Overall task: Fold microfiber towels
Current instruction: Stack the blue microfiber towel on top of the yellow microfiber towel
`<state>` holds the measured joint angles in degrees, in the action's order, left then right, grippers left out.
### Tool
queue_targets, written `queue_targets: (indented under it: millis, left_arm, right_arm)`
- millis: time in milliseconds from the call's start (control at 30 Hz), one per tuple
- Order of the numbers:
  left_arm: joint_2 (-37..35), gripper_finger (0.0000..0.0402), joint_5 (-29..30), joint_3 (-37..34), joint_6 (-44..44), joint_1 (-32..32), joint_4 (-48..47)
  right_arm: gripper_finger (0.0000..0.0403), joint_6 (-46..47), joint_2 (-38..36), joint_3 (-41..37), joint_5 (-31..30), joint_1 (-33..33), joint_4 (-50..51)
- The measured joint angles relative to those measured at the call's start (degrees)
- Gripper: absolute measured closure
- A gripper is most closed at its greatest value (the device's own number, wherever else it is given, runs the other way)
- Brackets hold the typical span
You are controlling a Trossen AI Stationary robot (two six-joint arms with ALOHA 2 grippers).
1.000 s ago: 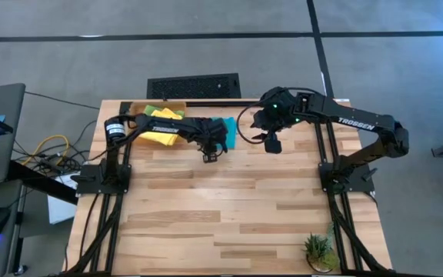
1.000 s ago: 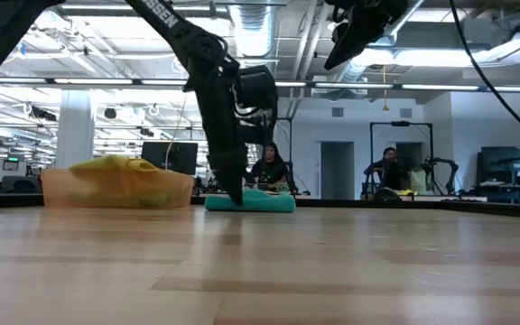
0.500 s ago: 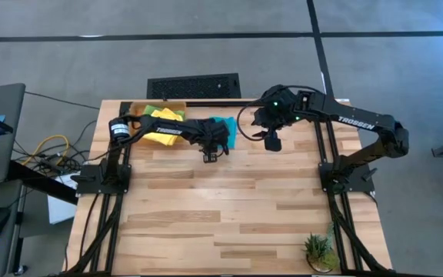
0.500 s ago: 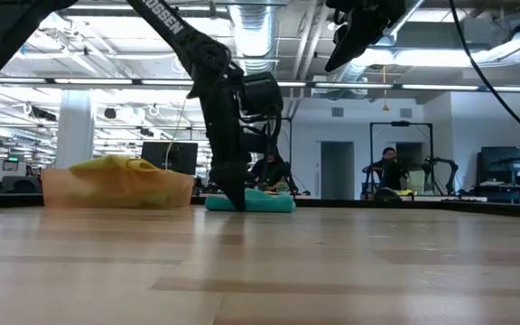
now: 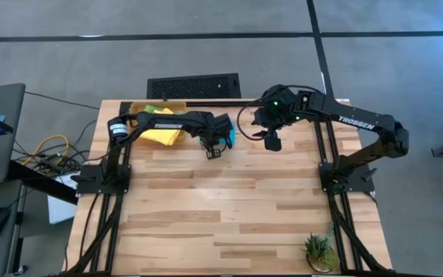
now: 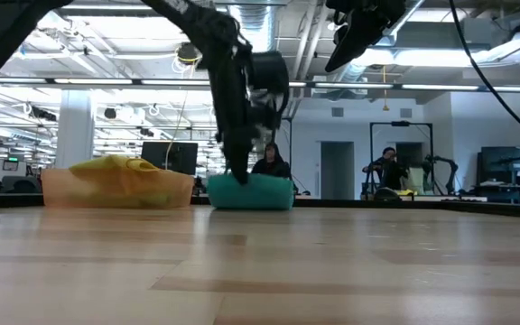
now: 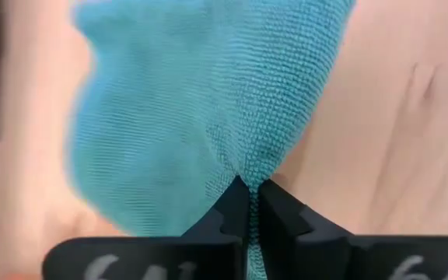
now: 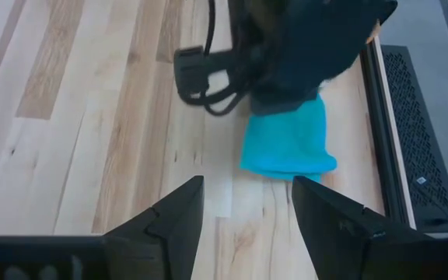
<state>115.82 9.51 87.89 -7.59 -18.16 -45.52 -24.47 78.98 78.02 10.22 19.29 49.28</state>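
A teal microfiber towel (image 5: 228, 128) lies bunched on the table near its far edge, also seen in the low view as a hump (image 6: 253, 192). My left gripper (image 5: 213, 149) is shut on its near side. To the left, an orange tray (image 6: 61, 188) holds yellow towels (image 5: 162, 134) and a lime green one (image 5: 151, 110). My right gripper (image 5: 271, 143) hangs open above the table, right of the teal towel, with nothing between its fingers (image 8: 171, 219). My left gripper pinches a puckered bit of the teal towel's near side (image 7: 246, 173) between its two fingers. The fingers come from above, pointing down. The cloth gathers into creases toward the pinch. The rest of the towel (image 6: 269, 194) rests on the table.
A small potted plant (image 5: 319, 250) stands at the table's near right corner. A black bar (image 8: 382, 117) runs along the far edge behind the towel. Bare wood (image 5: 221, 208) fills the middle and near part. People sit in the room beyond the table.
My left gripper has shut and taken hold of the teal towel, then moved slightly up and toward the far edge. The towel, flat before, now stands bunched into a taller hump under the fingers.
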Motion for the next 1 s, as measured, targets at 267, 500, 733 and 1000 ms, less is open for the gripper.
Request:
queue_targets:
  millis: [267,500,733,1000]
  left_arm:
    - [-5.9,0.0401,0.4,4.7,1.7,-1.5,-7.1]
    - [-10.9,0.0401,5.4,8.0,2.8,-3.9,-12.9]
    - [-12.0,0.0401,12.7,16.1,1.8,-7.5,-23.5]
    - [-12.1,0.0401,20.0,23.5,0.1,-13.9,-35.9]
  right_arm:
    - [0.0182,0.0,0.0,0.0,0.0,0.0,0.0]
    - [0.0182,-0.1,0.0,0.0,0.0,0.0,0.0]
    - [0.0182,-1.1,0.0,0.0,0.0,0.0,0.0]
    - [0.0182,-1.1,0.0,0.0,0.0,0.0,0.0]
